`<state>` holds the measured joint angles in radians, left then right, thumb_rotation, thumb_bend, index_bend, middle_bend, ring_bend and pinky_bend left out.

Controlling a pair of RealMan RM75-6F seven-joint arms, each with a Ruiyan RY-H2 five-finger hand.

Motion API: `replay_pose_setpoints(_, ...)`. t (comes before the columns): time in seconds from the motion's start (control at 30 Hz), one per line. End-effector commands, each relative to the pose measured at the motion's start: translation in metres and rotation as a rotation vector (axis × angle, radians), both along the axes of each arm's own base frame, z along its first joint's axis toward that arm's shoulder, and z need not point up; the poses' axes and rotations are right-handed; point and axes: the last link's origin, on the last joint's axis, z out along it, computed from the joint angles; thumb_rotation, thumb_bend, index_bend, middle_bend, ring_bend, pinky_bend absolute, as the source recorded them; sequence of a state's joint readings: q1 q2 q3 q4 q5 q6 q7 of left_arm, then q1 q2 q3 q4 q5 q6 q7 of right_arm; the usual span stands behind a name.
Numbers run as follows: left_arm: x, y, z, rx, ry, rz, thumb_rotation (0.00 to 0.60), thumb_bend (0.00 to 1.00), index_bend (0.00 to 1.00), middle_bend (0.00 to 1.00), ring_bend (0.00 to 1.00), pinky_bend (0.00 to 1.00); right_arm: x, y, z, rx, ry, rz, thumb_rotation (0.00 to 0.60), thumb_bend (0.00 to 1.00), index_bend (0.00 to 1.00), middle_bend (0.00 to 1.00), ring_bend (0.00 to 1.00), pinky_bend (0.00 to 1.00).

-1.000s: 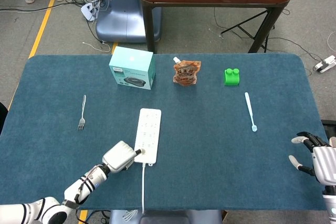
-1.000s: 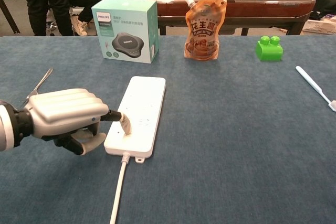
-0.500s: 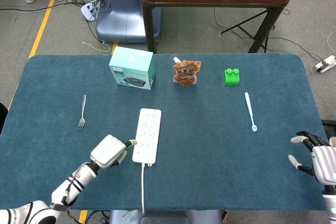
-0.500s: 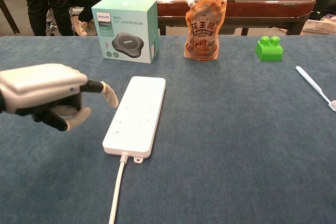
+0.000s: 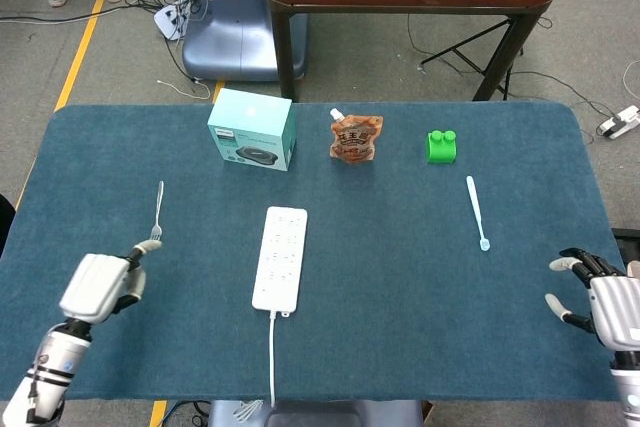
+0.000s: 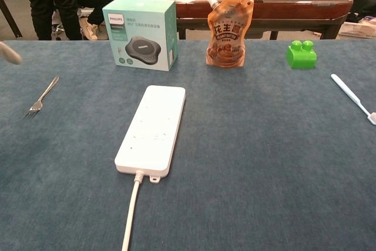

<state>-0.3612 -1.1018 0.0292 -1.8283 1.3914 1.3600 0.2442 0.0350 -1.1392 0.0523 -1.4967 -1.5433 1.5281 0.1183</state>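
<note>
While my left hand point(image 5: 100, 287) hangs well to the left of the power strip point(image 5: 280, 256), fingers loosely curled and holding nothing, the big change is plain: a second ago one fingertip was pressing the near end of that strip, and now I've pulled clear and swung out to the side. By my judgement the press is done and I'm backing off. My right hand point(image 5: 605, 305) sits far right of the strip at the table point(image 5: 400, 277) edge, fingers spread, empty, same as before. Left of the strip lies the fork point(image 5: 156, 215), just beyond my left fingertips. The strip hasn't budged, its cord point(image 5: 272, 357) trailing toward me. Right of it, the toothbrush point(image 5: 477, 212). Further back: teal box point(image 5: 251, 128), snack pouch point(image 5: 356, 137), green block point(image 5: 442, 146).
</note>
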Motion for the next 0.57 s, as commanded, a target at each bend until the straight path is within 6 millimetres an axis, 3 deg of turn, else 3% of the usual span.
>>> replay_pose_setpoints(0.03, -0.022, -0.011, 0.019, 0.12, 0.054, 0.069, 0.6, 0.63, 0.35, 0.63, 0.6, 0.86, 0.002, -0.001, 0.0, 0.003, 0.003, 0.004, 0.6, 0.17, 0.39, 0.31, 0.32, 0.51)
replay_pose_setpoints(0.2, -0.044, -0.031, 0.027, 0.191, 0.11, 0.164, 0.6, 0.63, 0.44, 0.58, 0.56, 0.8, 0.004, -0.001, -0.001, 0.003, 0.006, 0.004, 0.6, 0.17, 0.39, 0.31, 0.32, 0.51)
replay_pose_setpoints(0.57, -0.067, -0.053, 0.03, 0.222, 0.127, 0.233, 0.6, 0.63, 0.45, 0.58, 0.56, 0.8, 0.001, 0.006, -0.005, -0.003, -0.01, -0.019, 0.6, 0.17, 0.39, 0.31, 0.31, 0.51)
